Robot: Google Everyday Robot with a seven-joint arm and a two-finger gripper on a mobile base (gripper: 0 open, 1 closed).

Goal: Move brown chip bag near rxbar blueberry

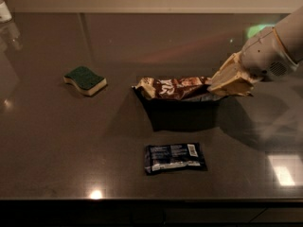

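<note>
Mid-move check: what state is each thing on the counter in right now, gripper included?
brown chip bag: held by its right end, raised off the counter, shadow beneath.
gripper: at the right, shut on the brown chip bag.
rxbar blueberry: lying flat in front of the bag, untouched.
sponge: resting flat at left, green side up.

At frame centre the brown chip bag (pixel 173 87) hangs above the table (pixel 57 141), its right end clamped in the gripper (pixel 226 82) at centre right. The rxbar blueberry (pixel 175 157) lies below it, apart. The sponge (pixel 85 80) lies to the left.
</note>
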